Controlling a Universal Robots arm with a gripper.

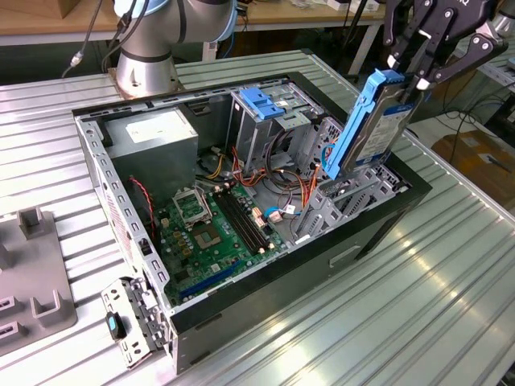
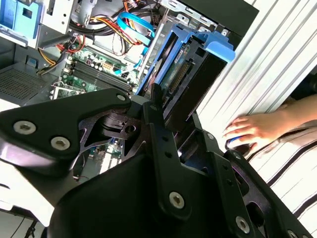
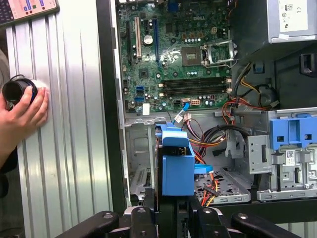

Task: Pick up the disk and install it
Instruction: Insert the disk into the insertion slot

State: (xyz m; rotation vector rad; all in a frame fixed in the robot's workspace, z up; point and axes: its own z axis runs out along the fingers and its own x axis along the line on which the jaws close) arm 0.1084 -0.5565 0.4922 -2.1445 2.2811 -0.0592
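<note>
- gripper (image 1: 414, 76): black, linked fingers; pinched on the upper end of the disk (image 1: 374, 121); in the first wrist view the gripper (image 3: 171, 214) is seen with one finger on either side of the blue rail
- disk: held on edge and tilted, over the corner of the computer case (image 1: 96, 173) at the exterior view's right; its lower end is near the grey metal bay (image 1: 354, 193), and contact cannot be told; its connector edge and dark underside are shown in the second wrist view (image 2: 190, 74); its blue end cap is shown in the first wrist view (image 3: 176, 163)
- computer case: open, lying on its side on the ribbed metal worktop (image 1: 402, 305); the green motherboard (image 1: 217, 225), grey power-supply box (image 1: 153, 137) and blue latch (image 1: 261, 103) atop a drive cage are seen inside
- arm base (image 1: 145, 68): mounted on the worktop behind the case, shown in the exterior view
- person's hand (image 3: 22, 116): laid on the worktop beside the case, against a round black object (image 3: 17, 90); the hand (image 2: 252, 130) is met again in the second wrist view, with a bare forearm (image 2: 292, 163)
</note>
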